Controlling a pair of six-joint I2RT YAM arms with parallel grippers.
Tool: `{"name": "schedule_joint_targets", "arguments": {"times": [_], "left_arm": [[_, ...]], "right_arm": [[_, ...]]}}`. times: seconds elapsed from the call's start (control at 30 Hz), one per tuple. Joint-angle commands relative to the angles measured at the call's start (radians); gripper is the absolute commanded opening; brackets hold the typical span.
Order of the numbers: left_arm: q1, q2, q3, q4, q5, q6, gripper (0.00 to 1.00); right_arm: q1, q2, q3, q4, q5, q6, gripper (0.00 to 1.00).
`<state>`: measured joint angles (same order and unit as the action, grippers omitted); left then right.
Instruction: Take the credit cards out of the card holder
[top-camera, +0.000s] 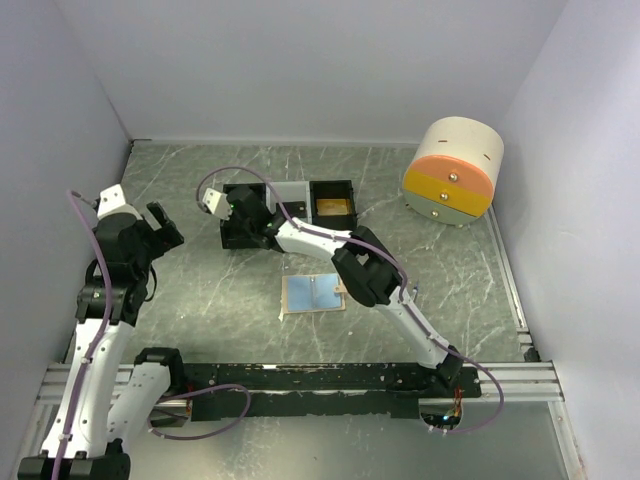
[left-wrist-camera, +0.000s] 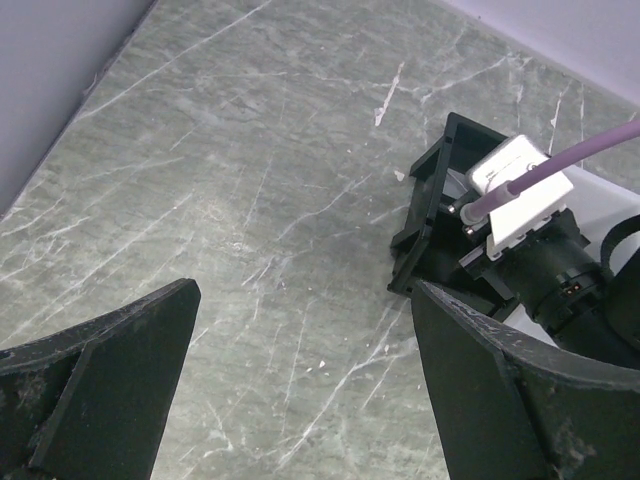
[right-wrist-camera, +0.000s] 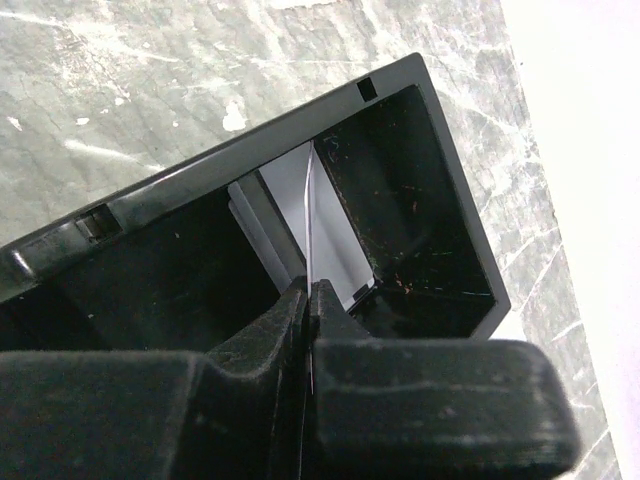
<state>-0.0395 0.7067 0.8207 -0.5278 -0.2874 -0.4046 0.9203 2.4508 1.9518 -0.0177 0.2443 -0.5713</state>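
Right in front of me, at twelve o'clock, the card holder (top-camera: 313, 293) lies spread open on the table (top-camera: 200, 290), pale blue side up. Out at ten o'clock my left pincer (top-camera: 160, 225) hangs wide open, gripping nothing. Further on, at eleven, my right pincer (right-wrist-camera: 309, 300) is clamped on a thin pale card (right-wrist-camera: 312, 215), edge-on, dipping into the tray's (right-wrist-camera: 300, 118) left black compartment.

The card holder (top-camera: 314, 293) is laid open at the centre of the table (top-camera: 200, 290). The tray (top-camera: 290, 192) is set behind it at 12 o'clock, and a round container (top-camera: 453, 172) at 2 o'clock. A card (right-wrist-camera: 311, 220) is held edge-on in the tray's left compartment by the right gripper (right-wrist-camera: 308, 292). The left gripper (top-camera: 165, 225) is placed at the tray's 9 o'clock, apart from it.
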Motion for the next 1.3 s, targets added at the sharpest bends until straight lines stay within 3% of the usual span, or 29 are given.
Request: {"name": "schedule_joint_targets", "arguments": {"times": [0.0, 0.07, 0.27, 0.43, 0.73, 1.03, 1.27], "left_arm": [[0.015, -0.021, -0.016, 0.018, -0.007, -0.003, 1.00], [0.015, -0.016, -0.012, 0.016, -0.004, -0.002, 1.00], [0.015, -0.010, -0.011, 0.016, 0.002, 0.000, 1.00], [0.016, -0.005, -0.014, 0.020, 0.016, 0.003, 1.00], [0.018, 0.006, -0.015, 0.023, 0.032, 0.007, 1.00], [0.018, 0.005, -0.013, 0.020, 0.024, 0.004, 1.00], [0.018, 0.007, -0.016, 0.022, 0.027, 0.004, 1.00]], "right_arm": [[-0.007, 0.030, 0.029, 0.014, 0.021, -0.026, 0.07], [-0.006, 0.042, 0.026, 0.026, 0.037, -0.041, 0.12], [-0.010, 0.068, 0.040, 0.056, 0.079, -0.079, 0.14], [-0.010, 0.058, 0.025, 0.076, 0.078, -0.068, 0.34], [-0.011, 0.000, -0.013, 0.071, 0.049, -0.006, 0.51], [-0.030, -0.134, -0.102, 0.117, -0.021, 0.176, 0.57], [-0.042, -0.409, -0.388, 0.268, -0.080, 0.454, 0.61]]}}
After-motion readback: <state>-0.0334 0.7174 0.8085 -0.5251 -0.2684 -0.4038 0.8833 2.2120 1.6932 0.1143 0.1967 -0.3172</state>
